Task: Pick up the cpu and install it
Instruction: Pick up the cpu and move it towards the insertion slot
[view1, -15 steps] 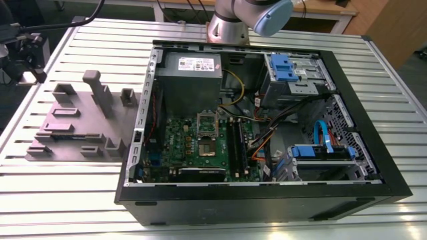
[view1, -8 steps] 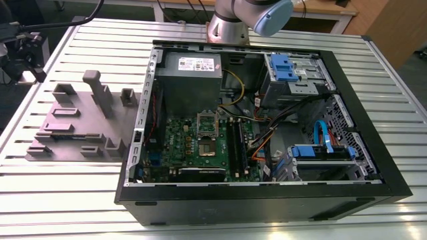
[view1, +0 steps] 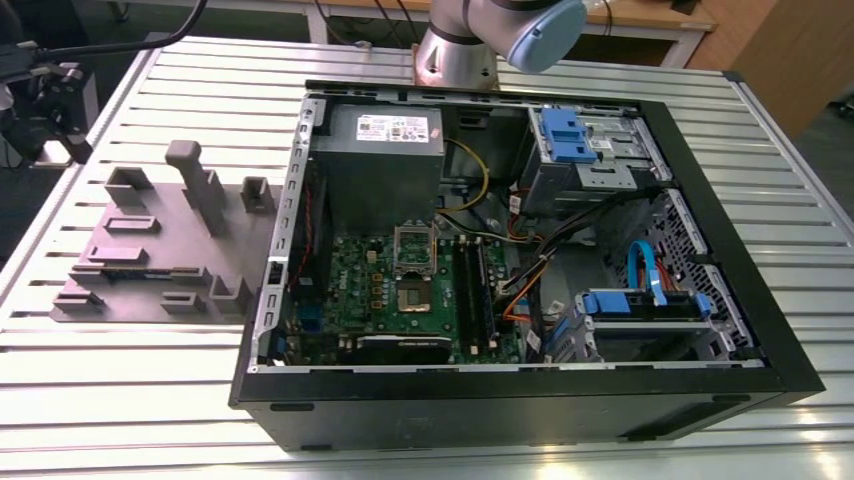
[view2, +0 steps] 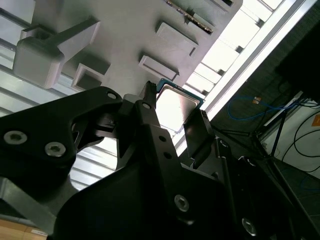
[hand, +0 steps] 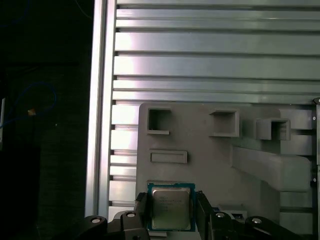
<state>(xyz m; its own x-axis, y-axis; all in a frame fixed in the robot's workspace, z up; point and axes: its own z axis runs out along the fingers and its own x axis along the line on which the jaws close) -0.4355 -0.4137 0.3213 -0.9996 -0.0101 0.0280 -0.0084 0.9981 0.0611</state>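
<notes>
1. Pincer (hand: 171, 212) pinches the cpu (hand: 170, 205): in both wrist views its two black fingers (hand: 202, 210) press on two opposite edges of the chip.
2. Held flat, the cpu (view2: 176, 107) shows its metal top to both wrist cameras.
3. It is square, so no side reads as a long axis. In the first wrist view its edges run parallel to the edges of the tray (hand: 210, 165) behind it.
4. Its top is a smooth silver-grey plate with a soft sheen, framed by a thin blue-green rim.
5. The chip hangs clear of the tray.
6. The tray (view2: 125, 30) is matt grey plastic with square pockets, shallow rectangular recesses and a raised block with a long arm. In the exterior view it (view1: 154, 235) lies on the table (view1: 160, 400), to the exterior view's left of the case (view1: 534, 400).
7. The table is ribbed, pale, shiny metal slats.
8. The case is a black box lying open, with a green board (view1: 360, 280), blue drive brackets and loose cables inside.
</notes>
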